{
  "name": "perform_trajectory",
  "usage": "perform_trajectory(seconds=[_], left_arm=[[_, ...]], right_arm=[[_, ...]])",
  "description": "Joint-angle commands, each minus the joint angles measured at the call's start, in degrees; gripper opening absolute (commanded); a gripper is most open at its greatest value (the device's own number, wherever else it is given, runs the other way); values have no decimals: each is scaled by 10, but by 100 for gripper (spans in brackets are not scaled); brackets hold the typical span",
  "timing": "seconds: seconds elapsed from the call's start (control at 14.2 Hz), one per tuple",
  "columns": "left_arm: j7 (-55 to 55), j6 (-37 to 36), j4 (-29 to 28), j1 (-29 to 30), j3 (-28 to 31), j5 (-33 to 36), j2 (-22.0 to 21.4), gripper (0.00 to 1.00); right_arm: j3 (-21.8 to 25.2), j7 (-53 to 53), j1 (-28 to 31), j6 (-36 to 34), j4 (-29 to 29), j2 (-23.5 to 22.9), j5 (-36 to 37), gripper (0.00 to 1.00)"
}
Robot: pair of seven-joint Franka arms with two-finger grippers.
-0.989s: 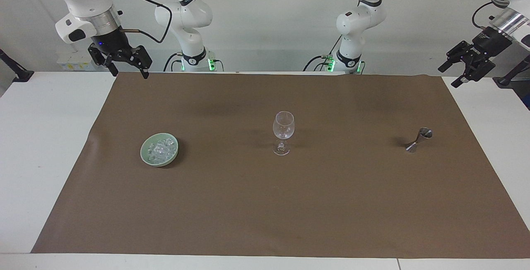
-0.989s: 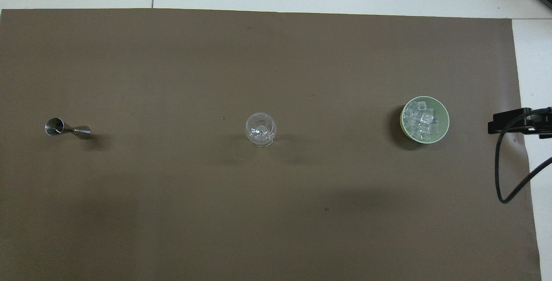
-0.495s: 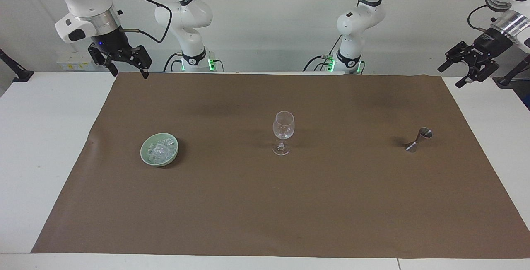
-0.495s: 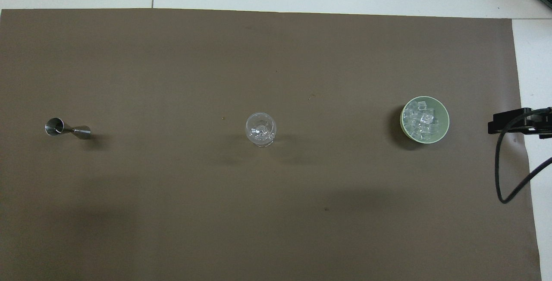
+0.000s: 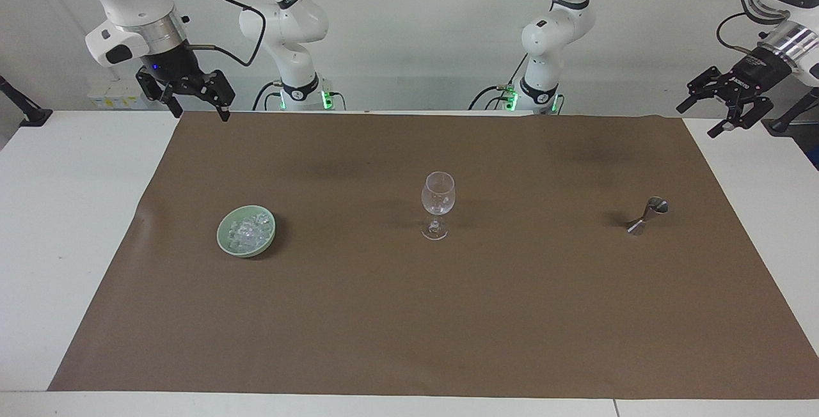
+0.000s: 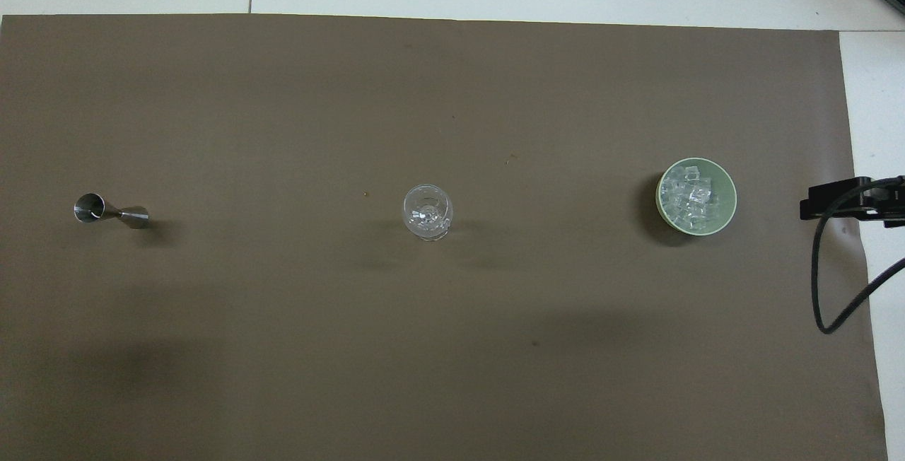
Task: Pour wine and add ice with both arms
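Note:
A clear stemmed glass (image 5: 437,203) (image 6: 428,211) stands upright at the middle of the brown mat and looks empty. The ice (image 5: 248,230) (image 6: 693,194) is heaped in a pale green bowl (image 5: 225,238) (image 6: 730,201) toward the right arm's end. A small steel jigger (image 5: 646,215) (image 6: 106,211) sits toward the left arm's end. The wine is out of view. My right gripper (image 5: 199,114) hangs open over the mat's corner by the robots. My left gripper (image 5: 696,121) hangs open over the white table past the mat's other corner. Both hold nothing.
The brown mat (image 5: 409,327) (image 6: 452,93) covers most of the white table (image 5: 57,212). A black bracket with a looping cable (image 6: 820,291) juts in at the right arm's end in the overhead view. Black clamps sit at both table corners by the robots.
The left arm's wrist has pulled back and turned a little; its gripper stays over the same corner. The right arm, glass, bowl and jigger have not moved.

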State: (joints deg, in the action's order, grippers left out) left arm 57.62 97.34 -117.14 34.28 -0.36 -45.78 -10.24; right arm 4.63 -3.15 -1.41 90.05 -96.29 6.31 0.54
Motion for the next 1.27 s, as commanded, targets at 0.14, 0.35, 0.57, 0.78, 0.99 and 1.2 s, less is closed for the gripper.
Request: perform_trajectory(seconds=[0.14,0.35,0.57,0.78,0.99,1.2], left_arm=[[15,43,-34,11,-6,-39,-7,100],[15,48,-48,11,-6,-41,-11,100],[16,45,-58,16,-6,-68,-8,100],[14,44,-58,26,-6,-70,12,100],[14,47,-60,28,-5,-71,15,100],[14,49,-82,45,-6,-98,16,100]], right_arm=[[-1,12,2,0,-14,13,-5,100],[-1,12,2,0,-13,13,-5,100],[-1,12,2,0,-14,13,-5,100],[-1,12,2,0,-14,13,-5,100],[-1,12,2,0,-14,13,-5,100],[-1,12,2,0,-13,13,-5,100]])
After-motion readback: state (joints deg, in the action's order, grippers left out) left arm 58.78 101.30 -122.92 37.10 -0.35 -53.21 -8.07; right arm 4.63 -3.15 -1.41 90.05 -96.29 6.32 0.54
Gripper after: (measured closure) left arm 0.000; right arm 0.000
